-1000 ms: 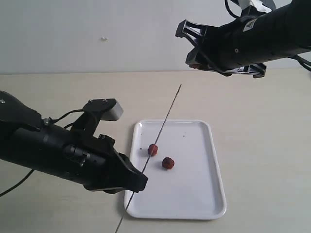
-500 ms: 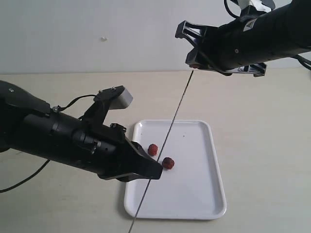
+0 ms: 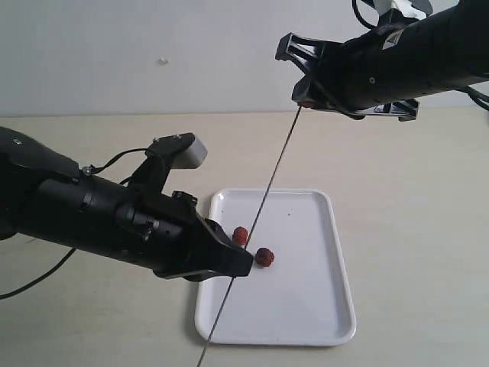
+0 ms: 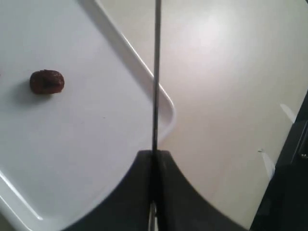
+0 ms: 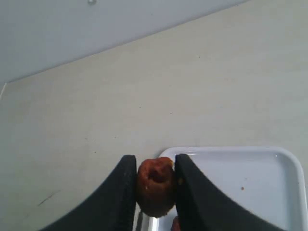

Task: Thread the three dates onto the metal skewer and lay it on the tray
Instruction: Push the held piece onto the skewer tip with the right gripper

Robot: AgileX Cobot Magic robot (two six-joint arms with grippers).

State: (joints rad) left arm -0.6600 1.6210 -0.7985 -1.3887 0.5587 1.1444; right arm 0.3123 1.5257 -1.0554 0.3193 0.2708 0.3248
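Two dates [image 3: 241,235] on tray [image 3: 306,298], just beside L gripper [image 3: 244,267], which is clamped on skewer [image 3: 276,168]. R gripper [image 5: 154,168] pinches third date [image 5: 155,188], skewer tip prob. touching it.

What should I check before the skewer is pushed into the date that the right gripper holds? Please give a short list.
1. Left gripper shut on the metal skewer: ok.
2. Right gripper holding one date between its fingers: ok.
3. Skewer tip close to the held date: ok.
4. Tip aimed at the middle of that date: cannot tell.
5. Spare date nearer the skewer and other spare date lying on the tray: ok.
6. Skewer shaft free of dates: ok, none threaded yet.
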